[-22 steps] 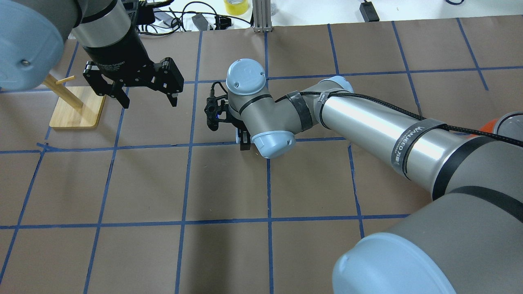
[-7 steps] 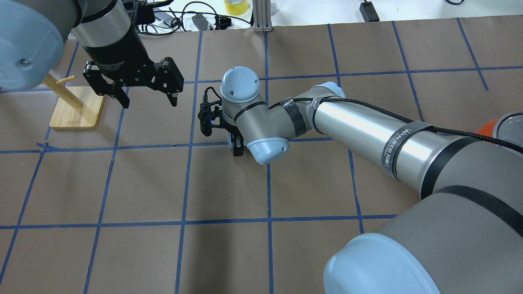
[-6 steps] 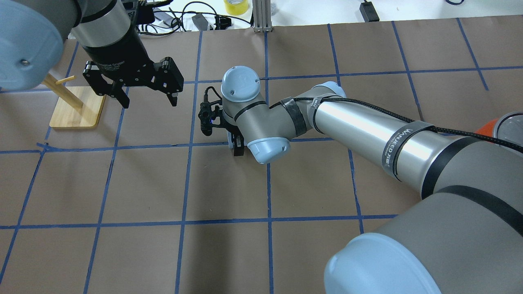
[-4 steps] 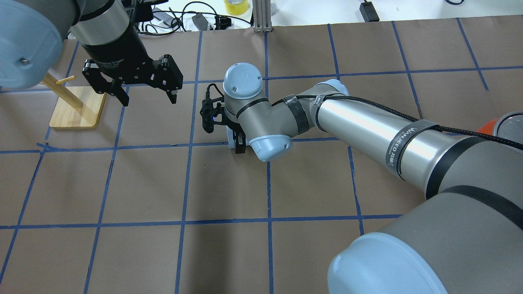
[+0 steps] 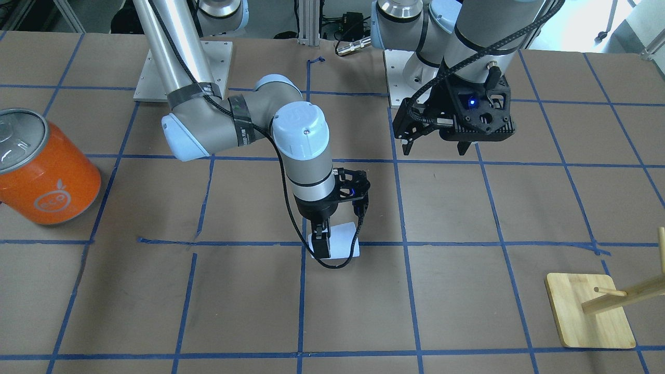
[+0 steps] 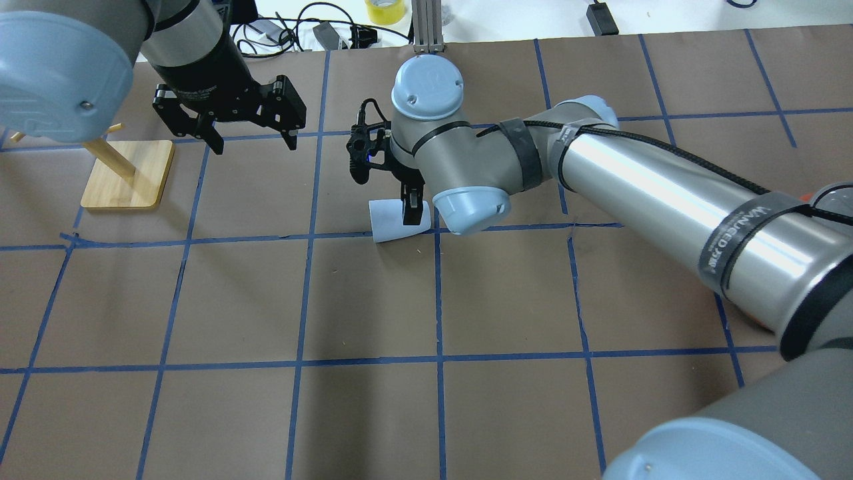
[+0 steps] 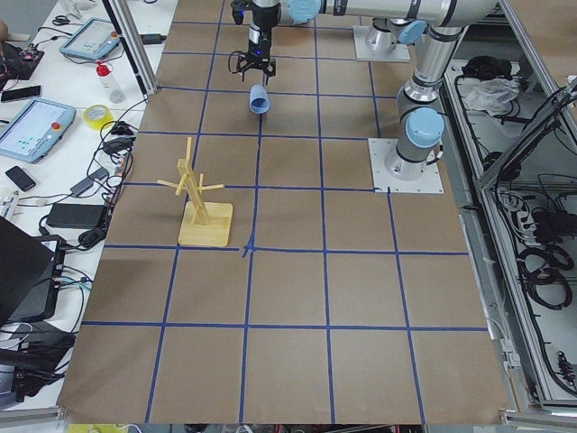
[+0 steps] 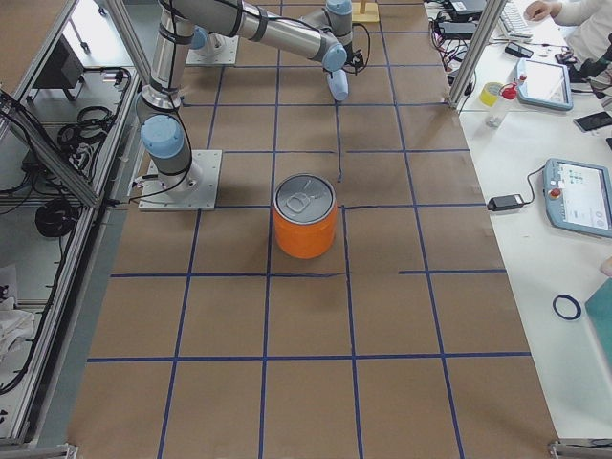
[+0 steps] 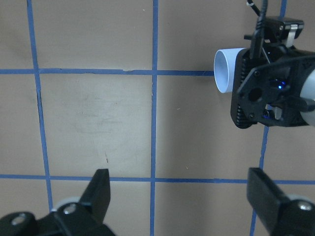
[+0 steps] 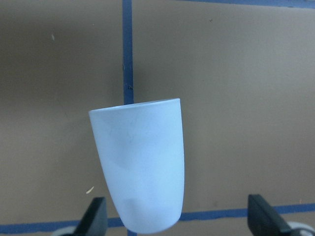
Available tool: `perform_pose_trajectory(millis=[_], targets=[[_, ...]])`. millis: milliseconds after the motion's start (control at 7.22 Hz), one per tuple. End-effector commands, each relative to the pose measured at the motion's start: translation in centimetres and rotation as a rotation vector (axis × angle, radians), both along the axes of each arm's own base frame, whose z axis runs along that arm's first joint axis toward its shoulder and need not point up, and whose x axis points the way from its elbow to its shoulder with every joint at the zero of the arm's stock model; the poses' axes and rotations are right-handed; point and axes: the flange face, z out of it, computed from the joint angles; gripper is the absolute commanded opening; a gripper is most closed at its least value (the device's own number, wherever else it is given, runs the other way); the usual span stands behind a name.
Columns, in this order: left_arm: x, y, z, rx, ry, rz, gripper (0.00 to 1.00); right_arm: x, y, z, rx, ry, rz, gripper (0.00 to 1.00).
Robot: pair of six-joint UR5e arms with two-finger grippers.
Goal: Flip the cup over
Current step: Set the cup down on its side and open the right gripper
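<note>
Lying on its side just above the overhead view's centre, the cup may roll away if the right gripper, spread wide over it, pinches off-centre; the left gripper hangs wide, upper left.

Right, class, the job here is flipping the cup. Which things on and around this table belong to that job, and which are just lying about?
Part of the job:
cup, lying on its side
right gripper, open over it

Just lying about:
orange can
wooden peg stand
yellow tape roll, off the table
</note>
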Motion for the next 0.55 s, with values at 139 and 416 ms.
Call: perform_pose_trajectory(millis=[139, 416], targets=[[0.0, -3.4, -8.5, -0.002, 0.001, -0.001, 1.0, -7.4, -0.3, 7.4, 0.04, -0.048, -0.169, 1.0], [-0.2, -4.6, -15.8, 0.036, 0.017, 0.006, 1.0, -12.9, 0.3, 11.4, 0.099, -0.047, -0.319, 1.0]])
